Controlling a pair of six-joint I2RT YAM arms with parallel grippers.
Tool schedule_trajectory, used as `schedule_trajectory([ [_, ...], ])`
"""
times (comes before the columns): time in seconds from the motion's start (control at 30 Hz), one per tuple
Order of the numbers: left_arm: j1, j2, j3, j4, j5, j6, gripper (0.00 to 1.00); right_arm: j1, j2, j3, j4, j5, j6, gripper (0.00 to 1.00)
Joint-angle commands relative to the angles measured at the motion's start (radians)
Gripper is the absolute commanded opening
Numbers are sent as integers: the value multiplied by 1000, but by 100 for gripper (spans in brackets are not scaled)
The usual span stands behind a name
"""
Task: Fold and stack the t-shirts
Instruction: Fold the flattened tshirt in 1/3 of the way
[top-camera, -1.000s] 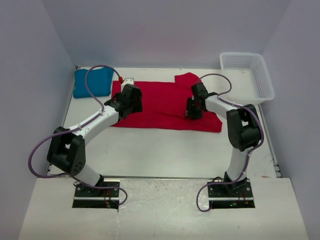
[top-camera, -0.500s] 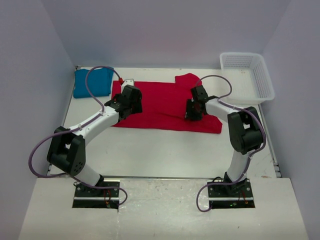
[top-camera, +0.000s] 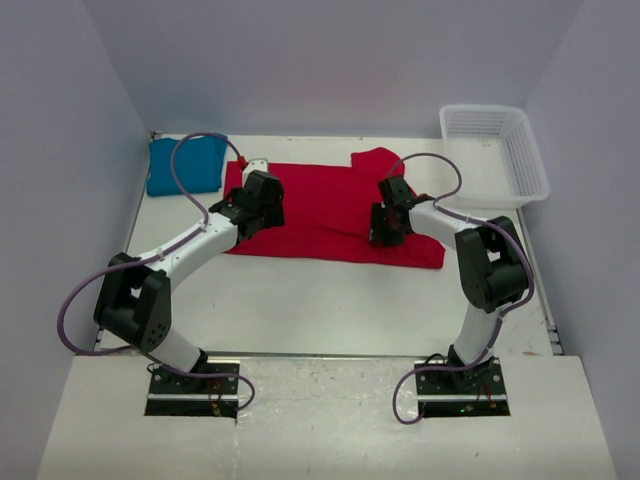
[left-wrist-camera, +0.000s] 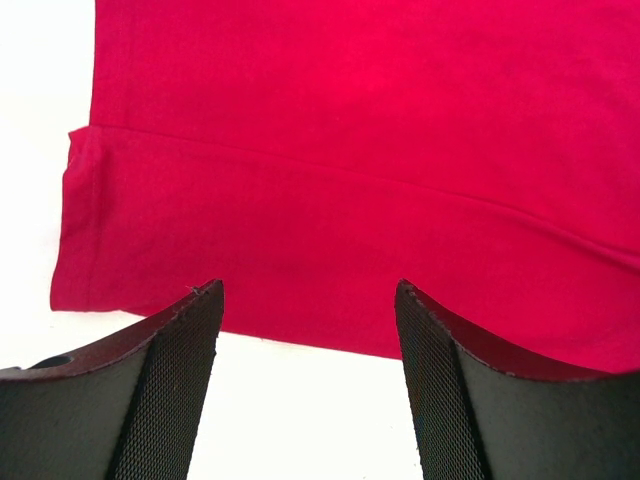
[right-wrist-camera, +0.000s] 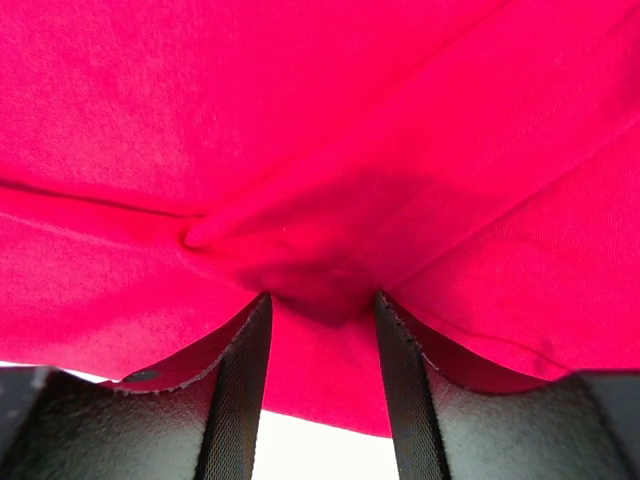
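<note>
White table (top-camera: 330, 300). Left gripper (left-wrist-camera: 308, 290) wide open, empty, over red t-shirt (top-camera: 320, 205) near-left hem. Right gripper (right-wrist-camera: 322, 300) half open at shirt's right side, cloth fold bunched between fingers; hold unclear. Teal t-shirt (top-camera: 185, 165) just beyond red's left end. Basket (top-camera: 530, 165) beyond right end.

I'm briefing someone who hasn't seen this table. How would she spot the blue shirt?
Find the white table, then its far left corner by the wall. The blue shirt lies there as a small folded bundle; its neighbour, the red shirt, is spread wide across the middle.
</note>
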Motion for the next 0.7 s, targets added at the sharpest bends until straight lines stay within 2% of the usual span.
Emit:
schedule_trajectory([
  [0.0, -1, -9, -15, 30, -14, 20, 71, 13, -39, -15, -18, 37, 5, 45],
  [0.03, -1, -11, -15, 32, -17, 22, 71, 13, -39, -15, -18, 45, 8, 42],
  [0.07, -1, -11, -15, 30, -18, 22, 71, 13, -38, -15, -21, 47, 9, 32],
  [0.13, -1, -11, -15, 30, -20, 25, 71, 13, -36, -11, -21, 50, 9, 23],
  [0.33, -1, -11, -15, 29, -21, 29, 71, 13, -24, 24, -41, 70, 5, 19],
  [0.6, -1, 5, -15, 35, -8, 29, 71, 13, -38, 70, -70, 99, -14, 20],
  [0.63, -1, 5, -15, 35, -3, 29, 71, 13, -35, 78, -74, 97, -18, 19],
  [0.67, -1, 6, -13, 35, -3, 29, 71, 13, -30, 92, -80, 97, -18, 13],
])
